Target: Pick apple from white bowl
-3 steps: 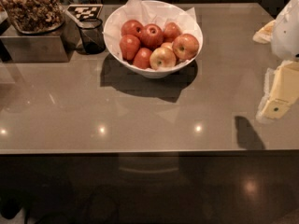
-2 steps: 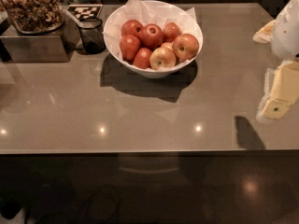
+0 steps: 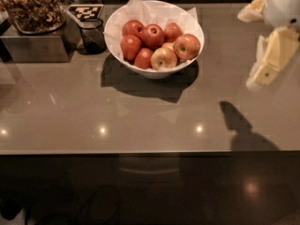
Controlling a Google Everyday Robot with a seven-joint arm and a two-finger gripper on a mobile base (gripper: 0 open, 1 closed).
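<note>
The white bowl [image 3: 152, 72], lined with white paper, stands at the back middle of the grey counter [image 3: 140, 121]. It holds several apples. The red-orange apple [image 3: 187, 46] with a yellowish blush lies at the bowl's right side. A paler yellow apple [image 3: 163, 58] lies in front of it, and deep red apples [image 3: 153, 35] lie to the left. My gripper [image 3: 260, 75], cream coloured, hangs above the counter at the far right. It is well to the right of the bowl, holds nothing, and casts a shadow [image 3: 239, 125] on the counter.
A small dark glass cup [image 3: 92, 35] stands just left of the bowl. A metal box [image 3: 35, 48] topped with a heap of brown snacks [image 3: 32, 6] stands at the back left. A checkered tag [image 3: 85, 11] lies behind the cup. The counter's front edge [image 3: 150, 152] runs across the view.
My gripper and arm have moved up in the view, away from the counter's front edge and a little to the left. The bowl and apples have not moved.
</note>
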